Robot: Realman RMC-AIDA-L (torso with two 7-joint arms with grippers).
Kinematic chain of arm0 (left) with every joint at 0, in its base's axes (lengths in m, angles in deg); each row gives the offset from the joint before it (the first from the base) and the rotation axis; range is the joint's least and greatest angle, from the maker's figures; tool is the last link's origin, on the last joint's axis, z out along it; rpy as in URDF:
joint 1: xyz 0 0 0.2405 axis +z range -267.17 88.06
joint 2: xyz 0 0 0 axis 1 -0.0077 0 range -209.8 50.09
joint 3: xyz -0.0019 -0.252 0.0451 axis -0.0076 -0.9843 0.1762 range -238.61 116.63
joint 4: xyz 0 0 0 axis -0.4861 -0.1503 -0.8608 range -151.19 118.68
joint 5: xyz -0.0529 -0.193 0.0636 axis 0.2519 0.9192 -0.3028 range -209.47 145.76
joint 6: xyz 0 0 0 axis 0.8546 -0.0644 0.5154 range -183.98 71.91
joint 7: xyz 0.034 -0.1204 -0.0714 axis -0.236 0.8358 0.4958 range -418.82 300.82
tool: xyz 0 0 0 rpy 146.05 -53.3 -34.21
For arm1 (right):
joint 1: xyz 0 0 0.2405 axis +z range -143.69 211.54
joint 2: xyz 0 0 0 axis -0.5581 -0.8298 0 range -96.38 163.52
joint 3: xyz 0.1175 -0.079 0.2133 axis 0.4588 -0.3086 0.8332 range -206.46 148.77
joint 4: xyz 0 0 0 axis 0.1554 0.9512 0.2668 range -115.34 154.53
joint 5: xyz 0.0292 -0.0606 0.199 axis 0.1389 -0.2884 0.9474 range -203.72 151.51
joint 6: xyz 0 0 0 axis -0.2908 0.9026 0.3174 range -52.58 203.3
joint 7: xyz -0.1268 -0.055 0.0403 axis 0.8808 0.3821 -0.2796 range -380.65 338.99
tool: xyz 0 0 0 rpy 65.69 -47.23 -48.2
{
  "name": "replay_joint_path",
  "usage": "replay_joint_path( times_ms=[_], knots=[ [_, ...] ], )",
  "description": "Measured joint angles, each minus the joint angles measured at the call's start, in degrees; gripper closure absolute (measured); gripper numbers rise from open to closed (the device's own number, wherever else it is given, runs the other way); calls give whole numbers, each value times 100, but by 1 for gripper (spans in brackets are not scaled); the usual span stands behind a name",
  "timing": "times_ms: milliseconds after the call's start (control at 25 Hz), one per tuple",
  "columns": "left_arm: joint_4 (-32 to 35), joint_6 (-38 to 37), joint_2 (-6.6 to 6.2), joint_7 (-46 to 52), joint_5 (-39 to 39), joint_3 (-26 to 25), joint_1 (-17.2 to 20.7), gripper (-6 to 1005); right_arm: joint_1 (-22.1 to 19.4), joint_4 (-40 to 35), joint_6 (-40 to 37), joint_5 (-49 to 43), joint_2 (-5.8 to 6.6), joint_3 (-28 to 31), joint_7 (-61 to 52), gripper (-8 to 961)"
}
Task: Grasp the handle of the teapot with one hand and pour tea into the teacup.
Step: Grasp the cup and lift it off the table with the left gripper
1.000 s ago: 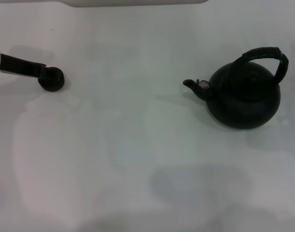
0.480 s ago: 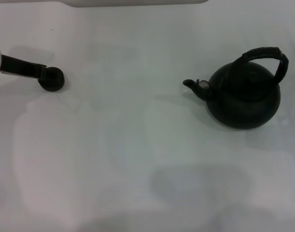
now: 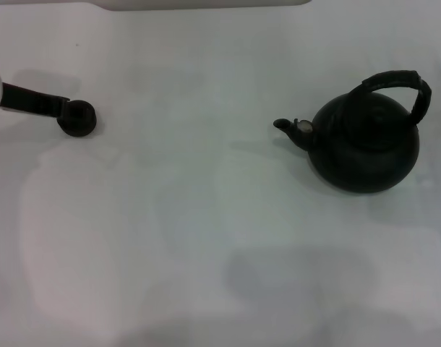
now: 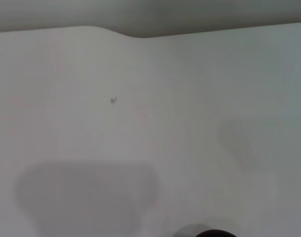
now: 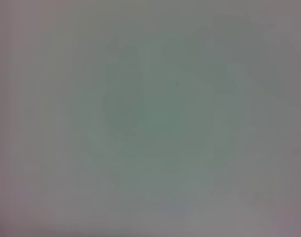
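The matte black teapot (image 3: pixel 365 148) stands on the white table at the right of the head view, spout (image 3: pixel 284 125) pointing left. Its arched handle (image 3: pixel 397 81) stands up over the lid, with nothing touching it. The tiny dark teacup (image 3: pixel 78 119) sits far to the left. My left gripper (image 3: pixel 60 107) comes in from the left edge as a dark bar whose end meets the cup. The left wrist view shows only a dark sliver (image 4: pixel 209 233) at its edge, too little to name. My right gripper is out of view.
The white table (image 3: pixel 206 217) stretches wide between cup and teapot. A pale raised edge (image 3: pixel 206 3) runs along the far side. The right wrist view shows only plain pale surface.
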Motion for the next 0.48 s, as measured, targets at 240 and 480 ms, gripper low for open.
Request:
replay_joint_path(
  times_ms=[240,480],
  knots=[
    [-73,45,0,-12,0,29,-28,278,-9,-2,0,0,0,0,0,82],
    [-82,69,5,-15,0,45,-29,279,-3,-2,37,0,0,0,0,82]
  ],
)
